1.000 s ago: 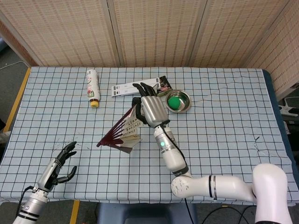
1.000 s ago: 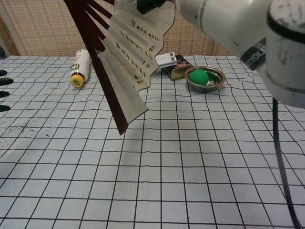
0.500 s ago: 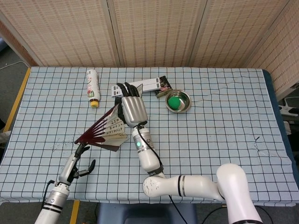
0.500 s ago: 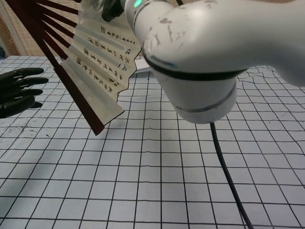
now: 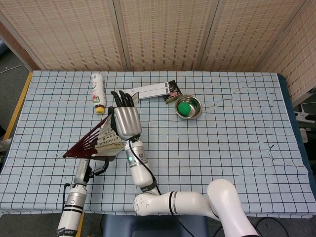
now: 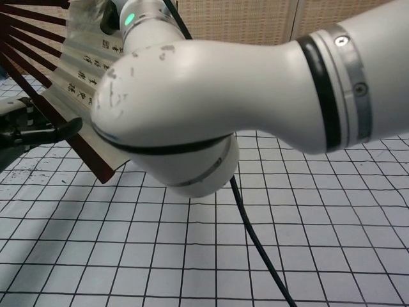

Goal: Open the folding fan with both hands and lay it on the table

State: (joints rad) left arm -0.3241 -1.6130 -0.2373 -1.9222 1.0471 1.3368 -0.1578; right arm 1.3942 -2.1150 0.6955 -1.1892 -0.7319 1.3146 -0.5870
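Fan (image 5: 98, 142) partly spread is what we hold above the table (image 5: 237, 148): our right hand (image 5: 126, 122) has its fingers (image 5: 120, 100) wrapped over the paper end, while our left hand (image 5: 85, 164) sits just under the dark pivot end, nearer that tip. Whether the left fingers grip the ribs we cannot tell. The fan's long axis runs from the left fingers up toward the right ones. Farther off sit a bottle (image 5: 98, 92) and a bowl (image 5: 188, 107).

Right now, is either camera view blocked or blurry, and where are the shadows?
Head view: sharp, evenly lit, faint shadow under the fan. Chest view: the right arm fills most of the frame, near and slightly soft, hiding the far table.
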